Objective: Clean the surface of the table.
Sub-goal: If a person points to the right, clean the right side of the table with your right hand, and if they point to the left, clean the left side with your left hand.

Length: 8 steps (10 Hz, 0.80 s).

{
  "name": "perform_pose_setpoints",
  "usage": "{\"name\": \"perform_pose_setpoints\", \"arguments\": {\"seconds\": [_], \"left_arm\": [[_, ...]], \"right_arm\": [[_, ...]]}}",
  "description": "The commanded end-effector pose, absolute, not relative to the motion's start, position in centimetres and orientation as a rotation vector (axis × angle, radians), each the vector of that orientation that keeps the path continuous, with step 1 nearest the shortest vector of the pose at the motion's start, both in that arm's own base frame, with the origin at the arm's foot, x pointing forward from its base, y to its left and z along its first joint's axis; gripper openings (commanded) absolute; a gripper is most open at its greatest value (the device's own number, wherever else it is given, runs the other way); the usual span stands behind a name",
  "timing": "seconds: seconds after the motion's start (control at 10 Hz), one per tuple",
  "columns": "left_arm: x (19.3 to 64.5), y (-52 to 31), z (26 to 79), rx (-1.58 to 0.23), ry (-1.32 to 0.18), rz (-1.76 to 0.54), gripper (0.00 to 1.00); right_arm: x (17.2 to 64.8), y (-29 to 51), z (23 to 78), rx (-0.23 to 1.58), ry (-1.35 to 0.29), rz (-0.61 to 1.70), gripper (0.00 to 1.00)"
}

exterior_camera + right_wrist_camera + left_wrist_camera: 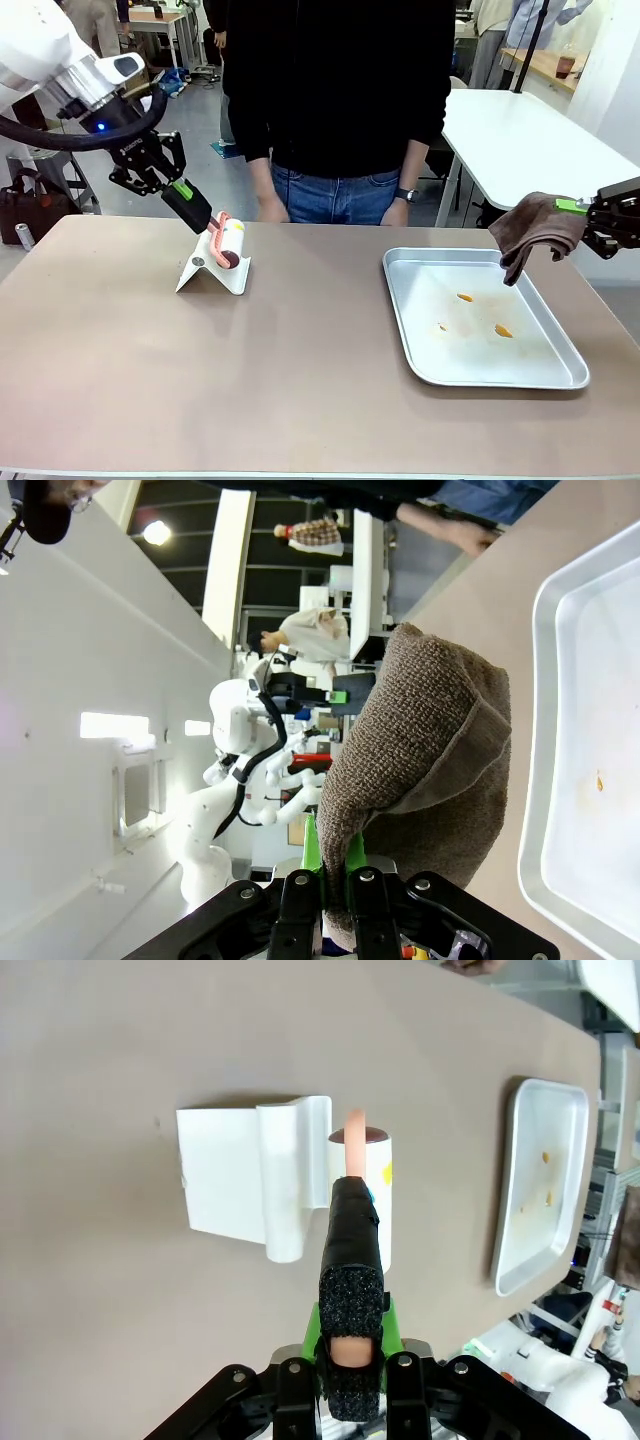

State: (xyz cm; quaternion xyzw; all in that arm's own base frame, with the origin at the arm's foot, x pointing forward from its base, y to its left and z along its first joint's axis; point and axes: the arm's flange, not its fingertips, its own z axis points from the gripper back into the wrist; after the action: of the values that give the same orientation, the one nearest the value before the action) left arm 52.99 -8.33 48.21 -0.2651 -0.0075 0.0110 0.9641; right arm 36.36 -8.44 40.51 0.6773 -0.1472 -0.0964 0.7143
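Bench [300, 380] fills the lower two thirds of the front view, with a matte taupe top that is mostly bare. Left gripper [193, 210] at upper left has its fingers clenched on the pink handle of a lint roller [228, 245], whose drum sits against a white stand [205, 275] left of centre. The left wrist view confirms the handle is pinched between the fingers. Right gripper [590, 215] at the right edge is clamped on a bunched brown cloth [535, 228], which hangs above the upper right corner of a metal tray [470, 350]; the tray holds a few orange crumbs [503, 330]. Person [340, 90] stands at top centre, hands by the far edge. Handling, my read: the bench is rigid, flat and heavy, nothing to grip — it gets worked by pressing tools onto it, and the smooth top should let the cloth slide easily. The cloth is soft and limp, so hold the bunched fold and let the loose end drag. The roller looks light and stiff and the handle grasp seems right — the stand may tip or slide when the roller lifts.
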Motion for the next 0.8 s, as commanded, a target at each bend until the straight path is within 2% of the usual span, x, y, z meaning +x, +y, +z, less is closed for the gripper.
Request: {"name": "perform_pose_setpoints", "arguments": {"seconds": [0.0, 0.7], "left_arm": [[53.3, -9.0, 47.8, -0.498, -0.035, 0.005, 0.23], [54.3, -9.8, 46.0, -0.462, -0.066, 0.005, 0.23]], "right_arm": [[36.2, -8.5, 40.8, 1.506, -0.320, -0.205, 0.09], [36.2, -8.5, 40.8, 1.506, -0.320, -0.205, 0.09]]}}
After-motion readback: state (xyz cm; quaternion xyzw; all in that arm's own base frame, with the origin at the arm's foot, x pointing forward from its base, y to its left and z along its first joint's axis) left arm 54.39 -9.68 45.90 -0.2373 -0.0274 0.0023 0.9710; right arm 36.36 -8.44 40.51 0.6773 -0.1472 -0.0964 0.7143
